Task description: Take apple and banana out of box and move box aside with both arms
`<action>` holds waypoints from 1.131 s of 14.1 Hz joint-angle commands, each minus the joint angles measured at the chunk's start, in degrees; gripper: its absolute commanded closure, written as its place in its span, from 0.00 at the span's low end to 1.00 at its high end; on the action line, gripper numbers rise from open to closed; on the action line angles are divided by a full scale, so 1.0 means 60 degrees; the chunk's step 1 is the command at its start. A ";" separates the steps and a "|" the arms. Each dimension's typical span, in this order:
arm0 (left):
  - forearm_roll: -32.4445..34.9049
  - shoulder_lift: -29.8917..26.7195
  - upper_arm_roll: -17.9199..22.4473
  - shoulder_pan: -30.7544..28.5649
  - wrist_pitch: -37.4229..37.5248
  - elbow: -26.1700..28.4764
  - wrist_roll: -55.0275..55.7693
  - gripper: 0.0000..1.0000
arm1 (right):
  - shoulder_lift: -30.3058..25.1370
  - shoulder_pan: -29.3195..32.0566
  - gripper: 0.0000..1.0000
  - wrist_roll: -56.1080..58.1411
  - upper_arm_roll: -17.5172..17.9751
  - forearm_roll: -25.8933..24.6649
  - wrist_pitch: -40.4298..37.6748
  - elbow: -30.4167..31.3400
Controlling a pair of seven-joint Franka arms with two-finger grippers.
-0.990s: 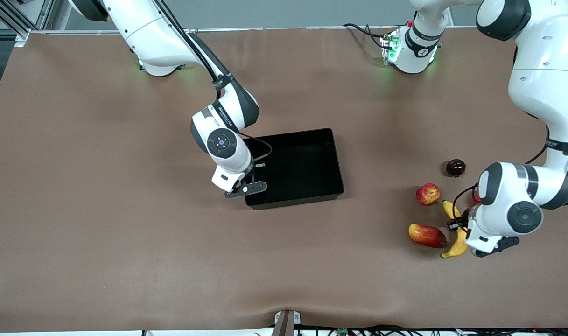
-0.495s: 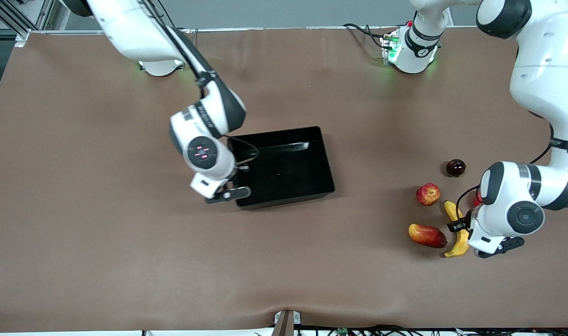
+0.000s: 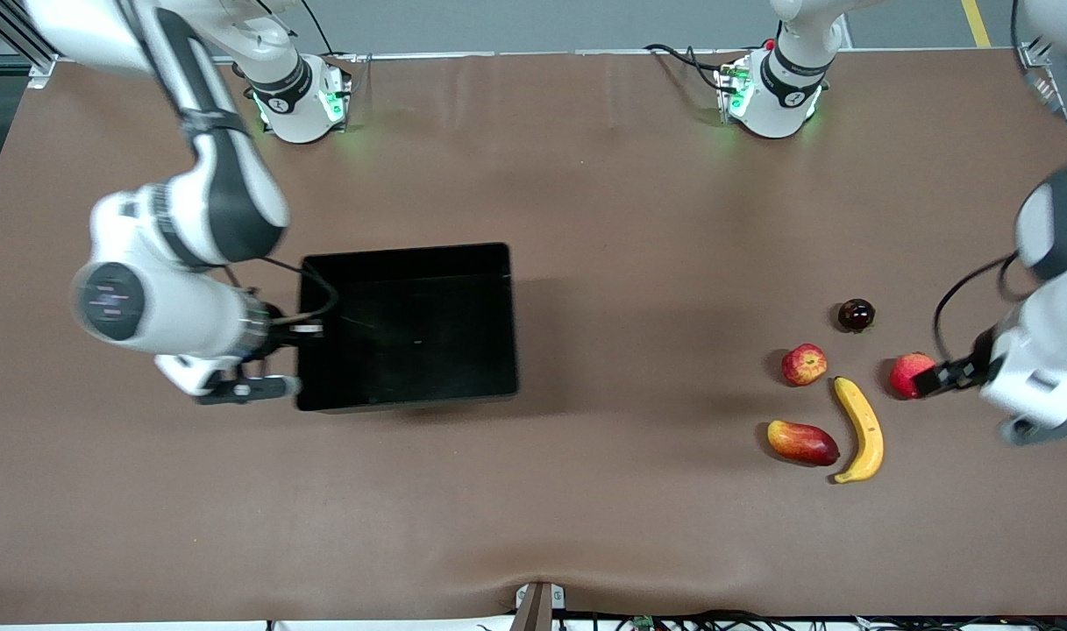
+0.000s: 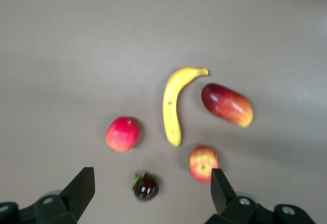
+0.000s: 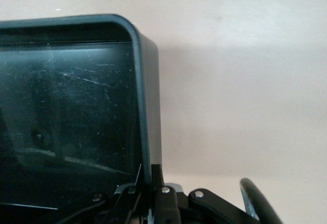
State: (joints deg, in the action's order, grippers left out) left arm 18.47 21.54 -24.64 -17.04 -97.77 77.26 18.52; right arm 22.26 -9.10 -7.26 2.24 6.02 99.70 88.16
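Box [image 3: 410, 324] is sitting toward the right arm's end of the table, casting a shadow on the table toward the fruit, so it may be lifted; contact with the surface is hard to judge. Right gripper [image 3: 309, 329] is clamping the box wall at the right-arm end, fingers clenched on the rim; the right wrist view is showing that wall [image 5: 145, 106] running straight into the fingers.

Fruit cluster is lying toward the left arm's end, well apart from the box. Banana [image 3: 859, 428] is lying loose on the table, with a red-yellow mango [image 3: 802, 442] just beside it. Apple with yellowish patches [image 3: 804, 364] is sitting farther from the front camera than the mango. A second, redder apple [image 3: 910, 374] is sitting beside the banana's upper end, and a dark mangosteen [image 3: 856, 315] is lying farthest from the camera of the group.

Left gripper [image 3: 941, 377] is hanging high above the fruit, jaws spread wide and gripping nothing; its fingers [image 4: 82, 191] are framing the fruit in the left wrist view.
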 commanded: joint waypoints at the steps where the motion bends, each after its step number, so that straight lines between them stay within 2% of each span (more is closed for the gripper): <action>1: -0.0950 -0.1140 -0.0026 -0.0206 0.0707 0.0394 -0.0637 0.00 | -0.0795 0.0869 1.00 0.0285 0.0109 0.0038 -0.0004 0.0921; 5: -0.1640 -0.2094 -0.0069 -0.0514 0.0942 0.0423 -0.1431 0.00 | -0.0781 0.2305 1.00 0.1281 0.0095 -0.0240 0.0374 0.1651; 8: -0.1993 -0.2564 0.0179 -0.0180 0.1104 0.0686 -0.1445 0.00 | -0.0723 0.3300 1.00 0.2378 0.0095 -0.0416 0.2069 0.2939; 10: -0.2546 -0.3031 0.1521 0.1046 0.1133 0.1167 -0.1504 0.00 | -0.0664 0.3843 1.00 0.3111 0.0095 -0.0446 0.3009 0.3468; 12: -0.3120 -0.3398 0.2607 0.1855 0.1133 0.1550 -0.1533 0.00 | -0.0241 0.4473 1.00 0.3581 0.0095 -0.0446 0.3640 0.3573; 15: -0.3136 -0.3926 0.3590 0.2881 0.1046 0.2063 -0.1490 0.00 | 0.0127 0.5309 1.00 0.4460 0.0109 -0.0446 0.4096 0.3588; 16: -0.3136 -0.3985 0.3724 0.3087 0.1074 0.2108 -0.1344 0.00 | 0.0258 0.5456 1.00 0.4534 0.0095 -0.0446 0.4198 0.3573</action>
State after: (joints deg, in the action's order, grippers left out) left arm 0.60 1.04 -5.02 -1.42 -90.88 86.51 10.55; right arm 23.65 20.99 17.88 1.48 3.18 124.55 109.82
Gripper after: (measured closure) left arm 0.000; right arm 0.947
